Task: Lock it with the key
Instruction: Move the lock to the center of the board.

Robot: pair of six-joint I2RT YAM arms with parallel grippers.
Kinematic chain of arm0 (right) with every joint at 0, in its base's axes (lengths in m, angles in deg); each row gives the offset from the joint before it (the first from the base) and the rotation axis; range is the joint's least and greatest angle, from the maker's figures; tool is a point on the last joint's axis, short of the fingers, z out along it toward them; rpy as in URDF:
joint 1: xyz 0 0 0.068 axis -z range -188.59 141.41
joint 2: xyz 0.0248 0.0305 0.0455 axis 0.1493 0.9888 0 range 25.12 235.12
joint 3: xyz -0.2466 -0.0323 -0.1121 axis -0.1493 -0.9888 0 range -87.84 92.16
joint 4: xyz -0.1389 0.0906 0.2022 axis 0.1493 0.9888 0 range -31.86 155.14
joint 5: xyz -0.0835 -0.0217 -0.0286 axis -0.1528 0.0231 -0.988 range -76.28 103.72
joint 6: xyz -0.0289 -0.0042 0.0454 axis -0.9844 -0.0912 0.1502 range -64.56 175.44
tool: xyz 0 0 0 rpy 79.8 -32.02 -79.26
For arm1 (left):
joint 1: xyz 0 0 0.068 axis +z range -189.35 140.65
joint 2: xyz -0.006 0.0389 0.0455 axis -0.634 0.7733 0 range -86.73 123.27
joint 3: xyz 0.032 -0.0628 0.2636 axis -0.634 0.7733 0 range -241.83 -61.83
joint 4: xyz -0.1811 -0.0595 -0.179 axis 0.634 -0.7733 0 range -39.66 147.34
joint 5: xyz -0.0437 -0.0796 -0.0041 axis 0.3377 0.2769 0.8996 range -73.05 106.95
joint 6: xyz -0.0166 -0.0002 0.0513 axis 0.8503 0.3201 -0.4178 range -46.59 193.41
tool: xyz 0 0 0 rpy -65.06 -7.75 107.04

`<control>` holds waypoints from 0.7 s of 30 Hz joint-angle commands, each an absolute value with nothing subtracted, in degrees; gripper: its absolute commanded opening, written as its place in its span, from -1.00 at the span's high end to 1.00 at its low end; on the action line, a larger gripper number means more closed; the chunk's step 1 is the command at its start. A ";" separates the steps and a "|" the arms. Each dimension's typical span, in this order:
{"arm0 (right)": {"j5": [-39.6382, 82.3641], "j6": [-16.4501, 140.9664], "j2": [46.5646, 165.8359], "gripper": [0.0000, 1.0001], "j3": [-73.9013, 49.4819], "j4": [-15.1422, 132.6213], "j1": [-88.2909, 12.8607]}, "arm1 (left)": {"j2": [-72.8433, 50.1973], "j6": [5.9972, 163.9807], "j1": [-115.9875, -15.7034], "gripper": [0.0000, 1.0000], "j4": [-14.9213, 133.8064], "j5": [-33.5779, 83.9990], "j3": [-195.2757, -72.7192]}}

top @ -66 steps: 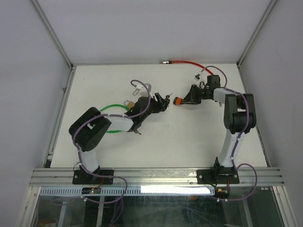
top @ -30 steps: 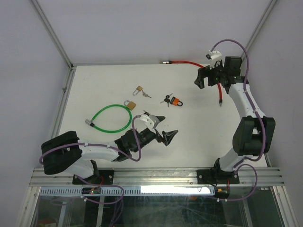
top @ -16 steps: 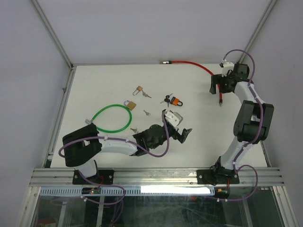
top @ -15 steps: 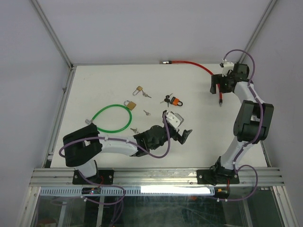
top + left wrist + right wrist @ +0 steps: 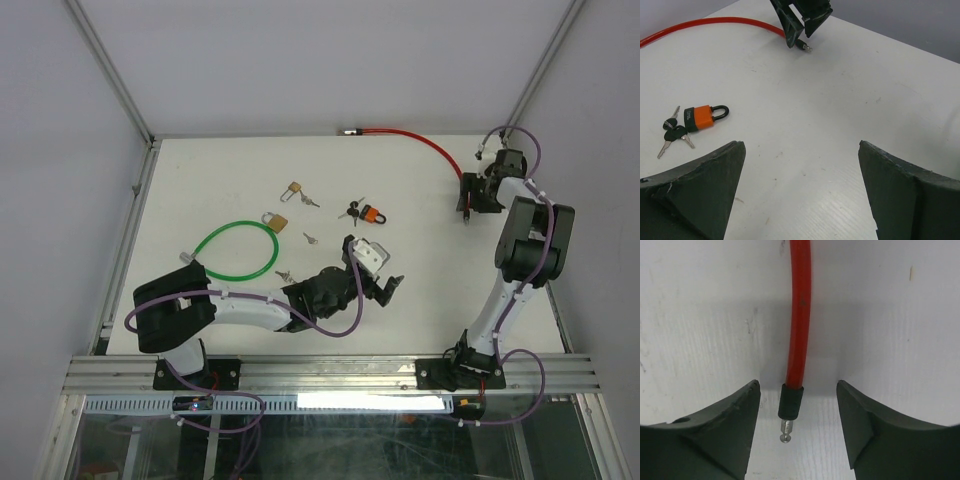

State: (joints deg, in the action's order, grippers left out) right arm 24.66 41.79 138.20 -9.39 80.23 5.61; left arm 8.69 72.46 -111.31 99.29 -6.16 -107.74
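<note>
The orange padlock [image 5: 376,213] lies on the white table with its black-headed keys [image 5: 350,210] beside it; it also shows in the left wrist view [image 5: 702,116] with the keys [image 5: 674,133]. My left gripper [image 5: 385,286] is open and empty, high over bare table in front of the padlock [image 5: 802,146]. My right gripper [image 5: 467,196] is open at the far right. Its jaws stand on either side of the black-tipped end [image 5: 791,402] of the red cable [image 5: 800,310] without touching it [image 5: 797,386].
The red cable [image 5: 410,135] runs along the back edge. A green cable loop [image 5: 238,250] lies at the left. Two brass padlocks [image 5: 293,189] [image 5: 276,220] and small loose keys [image 5: 310,238] lie left of centre. The enclosure walls stand close on the right.
Both grippers left the orange padlock, which now lies free. The right gripper moved right and came down over the red cable's end. The left gripper swung to the middle front and rose, opening wider.
</note>
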 commanded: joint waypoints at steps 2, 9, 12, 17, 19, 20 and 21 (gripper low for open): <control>21.71 43.73 140.32 -0.18 -7.25 77.82 6.04 | 6.92 71.26 -111.47 -0.98 102.94 -7.31 -107.10; 21.02 42.25 141.56 0.65 -7.34 78.11 6.09 | 6.53 71.17 -111.50 -0.98 103.92 -7.09 -106.32; 21.42 40.69 141.47 0.82 -7.26 79.54 6.09 | 6.53 71.12 -111.43 -0.98 104.00 -7.13 -106.35; 24.23 36.05 137.84 0.93 -10.03 86.47 6.09 | 6.14 71.14 -111.48 -0.98 104.44 -6.97 -105.74; 23.18 32.41 133.12 0.94 -15.98 85.45 6.18 | 5.85 71.12 -111.45 -0.98 105.11 -6.95 -105.22; 22.48 30.38 130.09 0.93 -21.25 84.33 6.29 | 5.70 71.12 -111.43 -0.98 105.38 -6.96 -104.90; 22.17 28.10 127.27 0.93 -24.82 83.64 6.79 | 5.65 71.17 -111.50 -0.98 105.64 -6.96 -104.80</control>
